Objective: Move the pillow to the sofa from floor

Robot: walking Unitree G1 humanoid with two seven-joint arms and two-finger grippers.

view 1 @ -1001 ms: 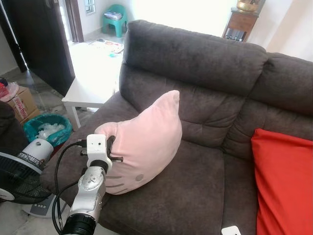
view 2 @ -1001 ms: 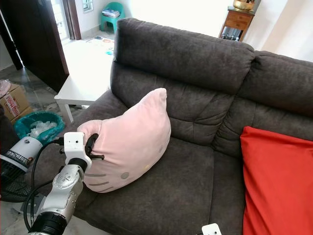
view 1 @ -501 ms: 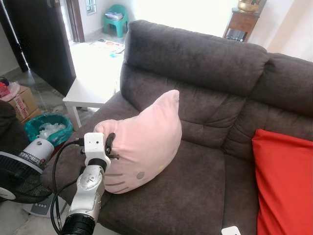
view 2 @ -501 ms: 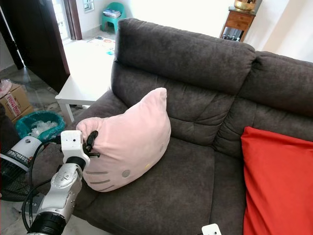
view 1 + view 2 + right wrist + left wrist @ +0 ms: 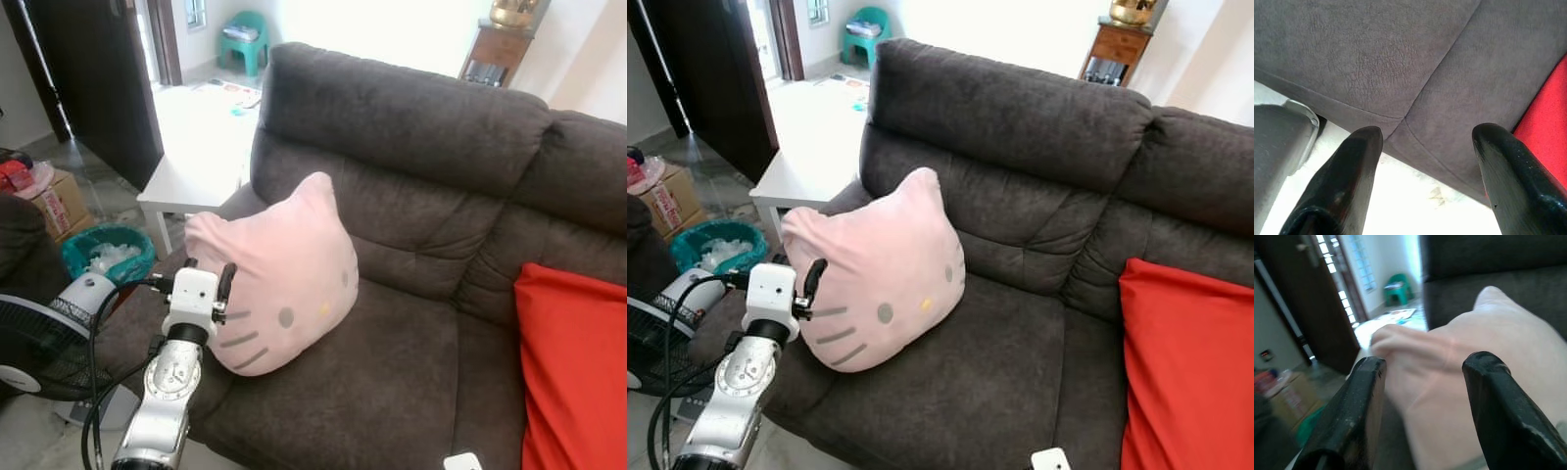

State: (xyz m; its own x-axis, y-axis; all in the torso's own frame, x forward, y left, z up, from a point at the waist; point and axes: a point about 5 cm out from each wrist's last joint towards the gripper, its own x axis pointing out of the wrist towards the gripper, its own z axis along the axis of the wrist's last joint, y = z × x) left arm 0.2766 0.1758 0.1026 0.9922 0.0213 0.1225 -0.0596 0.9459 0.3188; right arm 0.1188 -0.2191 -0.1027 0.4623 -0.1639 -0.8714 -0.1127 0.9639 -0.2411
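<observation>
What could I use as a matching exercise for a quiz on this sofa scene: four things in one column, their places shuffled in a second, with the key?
Things:
1. pink pillow
2. red cushion
3. left gripper
4. white table

Places:
A. beyond the sofa's left arm
B. right end of the seat
C. open, at the pillow's left edge
D. propped on the left seat against the backrest

Pairs: 1-D, 2-B, 3-C, 4-A

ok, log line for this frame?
pink cat-face pillow: on grey sofa seat | left end effector: open, beside pillow | right end effector: open, idle
</observation>
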